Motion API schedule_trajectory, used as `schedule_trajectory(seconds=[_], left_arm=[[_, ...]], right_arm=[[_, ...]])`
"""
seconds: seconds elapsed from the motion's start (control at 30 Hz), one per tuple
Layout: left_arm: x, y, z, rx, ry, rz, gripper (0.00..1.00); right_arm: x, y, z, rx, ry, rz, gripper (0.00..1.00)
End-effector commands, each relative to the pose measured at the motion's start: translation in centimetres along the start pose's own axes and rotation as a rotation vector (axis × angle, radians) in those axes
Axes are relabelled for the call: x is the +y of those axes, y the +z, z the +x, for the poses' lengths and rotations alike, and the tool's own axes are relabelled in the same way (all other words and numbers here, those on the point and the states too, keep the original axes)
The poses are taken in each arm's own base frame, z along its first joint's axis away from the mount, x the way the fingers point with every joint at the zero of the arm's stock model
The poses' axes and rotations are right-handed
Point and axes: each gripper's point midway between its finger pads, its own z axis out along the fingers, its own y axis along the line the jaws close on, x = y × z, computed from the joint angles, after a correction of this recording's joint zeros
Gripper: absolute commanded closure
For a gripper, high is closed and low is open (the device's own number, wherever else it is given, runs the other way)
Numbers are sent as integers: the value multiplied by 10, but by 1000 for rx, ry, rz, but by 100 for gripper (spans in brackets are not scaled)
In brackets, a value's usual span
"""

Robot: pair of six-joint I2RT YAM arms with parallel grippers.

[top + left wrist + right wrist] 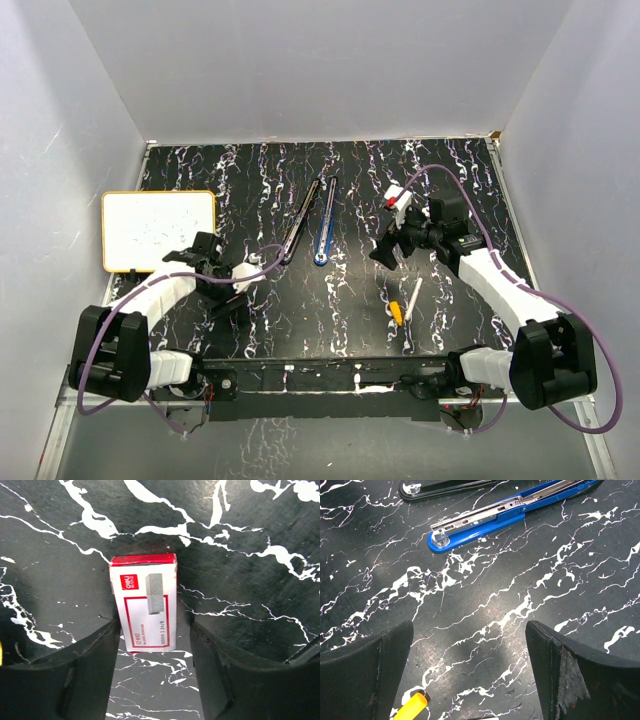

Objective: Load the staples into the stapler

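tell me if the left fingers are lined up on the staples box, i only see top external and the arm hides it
observer: yes, left wrist shows the staples box lying flat between the left fingers, a gap on one side
operator: what does right wrist see
observer: the blue stapler lying open ahead, its metal rail exposed
operator: that arm holding anything
observer: no, the right fingers stand wide apart, nothing between them

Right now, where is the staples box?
In the left wrist view, the staples box lies flat on the table between the left hand's fingers. Seen from above, that is the left side, near the whiteboard.
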Motion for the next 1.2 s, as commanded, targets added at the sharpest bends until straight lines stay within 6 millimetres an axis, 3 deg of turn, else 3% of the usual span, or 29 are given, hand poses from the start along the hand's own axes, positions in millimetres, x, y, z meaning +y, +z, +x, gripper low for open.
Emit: schedule_trajectory(seconds=[0.0,0.2,0.33,0.6,0.8,1.0,1.17], left_arm=[[2,2,-5,-45,23,-26,48],[2,7,-6,-64,3,-39,60],[-2,4,-17,-118,-3,-29,67],[-8,-5,-48,-229,71,1,71],[-10,-14,-75,-245,117,32,73],[-8,-27,-104,-261,130,39,73],[-9,-39,-120,-300,108,45,73]], right_arm=[[-5,0,-12,-50,-13,-1,1],[-1,-1,-15,-71,13,-29,1],[-3,-1,-19,-90,83,-17,1],[2,29,-17,-56,244,-187,1],[44,68,-21,-48,374,-505,3],[100,109,-37,-65,415,-596,7],[125,138,-36,-66,532,-635,17]])
